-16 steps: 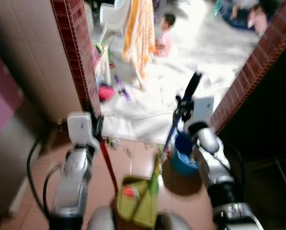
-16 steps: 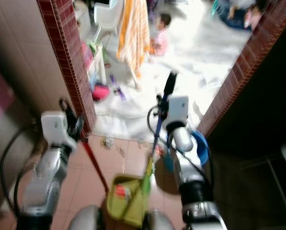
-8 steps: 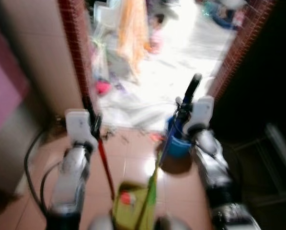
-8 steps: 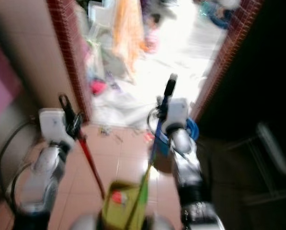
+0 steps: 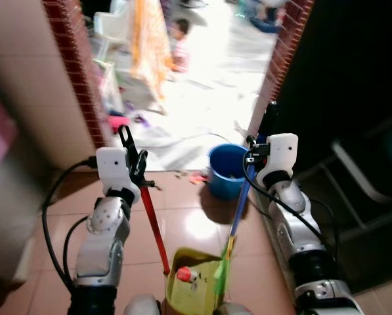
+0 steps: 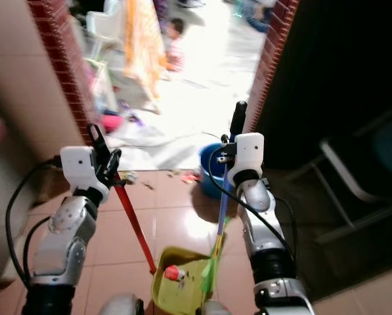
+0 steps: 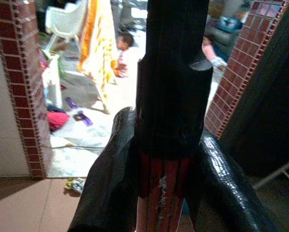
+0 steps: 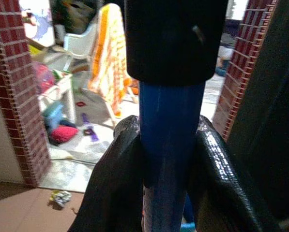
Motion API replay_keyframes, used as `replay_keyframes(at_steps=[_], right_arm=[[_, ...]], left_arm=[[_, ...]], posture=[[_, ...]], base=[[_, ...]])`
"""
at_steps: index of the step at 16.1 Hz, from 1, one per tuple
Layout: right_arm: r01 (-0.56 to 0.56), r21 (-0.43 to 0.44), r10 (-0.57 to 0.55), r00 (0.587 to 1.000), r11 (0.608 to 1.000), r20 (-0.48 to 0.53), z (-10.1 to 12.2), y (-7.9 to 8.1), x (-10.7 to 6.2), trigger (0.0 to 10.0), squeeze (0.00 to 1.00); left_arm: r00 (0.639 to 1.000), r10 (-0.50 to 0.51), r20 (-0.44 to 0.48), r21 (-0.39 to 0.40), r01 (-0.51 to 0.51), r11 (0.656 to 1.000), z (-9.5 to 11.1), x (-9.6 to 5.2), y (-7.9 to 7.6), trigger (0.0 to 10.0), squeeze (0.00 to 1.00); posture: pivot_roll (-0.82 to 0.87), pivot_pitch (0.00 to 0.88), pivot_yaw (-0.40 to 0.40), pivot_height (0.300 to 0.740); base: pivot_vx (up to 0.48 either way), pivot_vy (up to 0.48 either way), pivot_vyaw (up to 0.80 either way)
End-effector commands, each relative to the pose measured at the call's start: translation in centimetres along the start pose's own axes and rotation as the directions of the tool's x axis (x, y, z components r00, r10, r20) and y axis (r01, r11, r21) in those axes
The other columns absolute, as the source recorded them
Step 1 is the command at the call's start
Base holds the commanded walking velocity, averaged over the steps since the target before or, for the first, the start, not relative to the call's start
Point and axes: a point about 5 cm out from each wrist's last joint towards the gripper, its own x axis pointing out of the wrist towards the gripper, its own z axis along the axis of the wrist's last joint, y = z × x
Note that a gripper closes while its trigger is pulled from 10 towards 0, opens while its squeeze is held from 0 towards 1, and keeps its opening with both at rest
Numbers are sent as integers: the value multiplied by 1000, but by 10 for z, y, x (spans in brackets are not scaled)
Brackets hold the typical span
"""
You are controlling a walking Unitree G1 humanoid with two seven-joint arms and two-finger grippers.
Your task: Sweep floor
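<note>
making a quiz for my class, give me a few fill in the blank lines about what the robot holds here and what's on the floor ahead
1. The left gripper is shut on a stick whose shaft is ____ in colour.
2. The right gripper is shut on the ____ broom handle.
3. The dustpan low between the arms is ____ in colour.
4. The round container on the floor by the doorway is a blue ____.

Missing words: red; blue; yellow; bucket

A home: tiled floor (image 5: 182, 223), brick doorway (image 5: 71, 59), child (image 5: 178, 46) beyond
</note>
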Motion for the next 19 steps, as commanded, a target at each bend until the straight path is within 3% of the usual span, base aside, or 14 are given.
replay_keyframes(at_steps=[1, 8, 15, 19], right_arm=[[-11, 22, 10, 999, 1000, 45, 11, 4, 5, 10000, 0], [-2, -8, 2, 999, 1000, 46, 11, 2, 7, 10000, 0], [168, -137, -165, 986, 976, 28, 5, -29, -1, 10000, 0], [227, -186, -238, 970, 956, -40, -3, -39, 1, 10000, 0]], left_arm=[[997, -13, 74, -11, 14, 1000, 18, 6, -2, 10000, 0], [993, 1, 116, 15, -3, 1000, 26, 8, 2, 10000, 0], [976, 135, 171, 42, -144, 989, 39, 12, 28, 10000, 0], [935, 186, 302, 3, -196, 981, 82, 21, 27, 10000, 0]], posture=[[-4, 0, -51, 740], [0, 0, -53, 740], [-4, 0, -49, 740], [-1, 0, -46, 740]], base=[[0, 480, -500], [0, 361, 0], [0, 0, 0], [0, 0, 0]])
